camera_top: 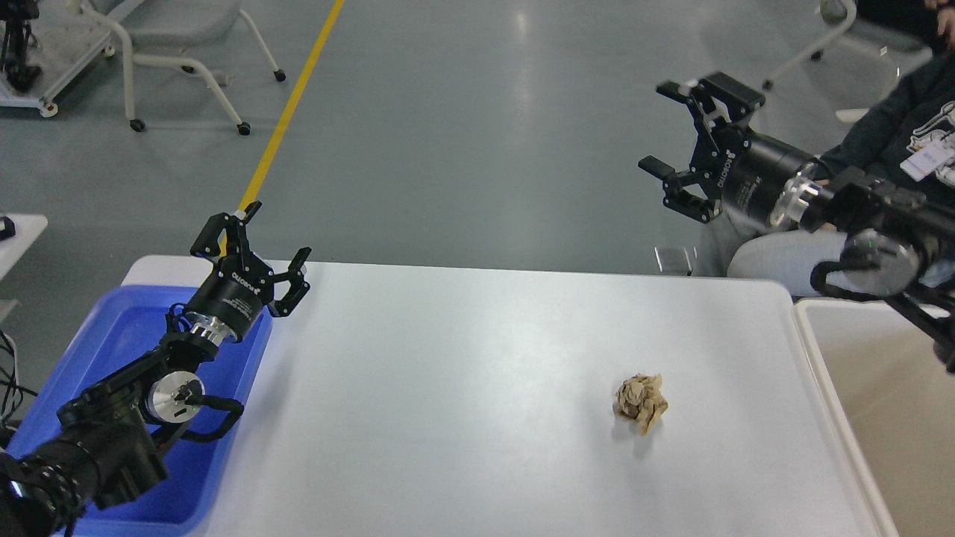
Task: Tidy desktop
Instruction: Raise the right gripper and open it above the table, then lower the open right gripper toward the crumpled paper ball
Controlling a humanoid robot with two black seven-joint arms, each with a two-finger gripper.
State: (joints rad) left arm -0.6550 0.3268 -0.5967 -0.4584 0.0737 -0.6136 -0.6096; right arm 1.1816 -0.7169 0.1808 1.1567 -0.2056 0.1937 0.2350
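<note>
Paper wad [641, 403], crumpled, right of the surface's [462, 388] centre: likely light, soft; grasp across its middle. Left pincer [262, 240] and right pincer [675, 134] both spread, empty.

Single head cam, mounted high, looked forward and down. Desk [477, 388] filled the lower frame, close in; near edge cut off at bottom. Grey floor [462, 134] with yellow line [287, 112] ran beyond the far edge. Left arm [134, 403] entered bottom-left, right arm [880, 224] from the right edge. No second view.
</note>
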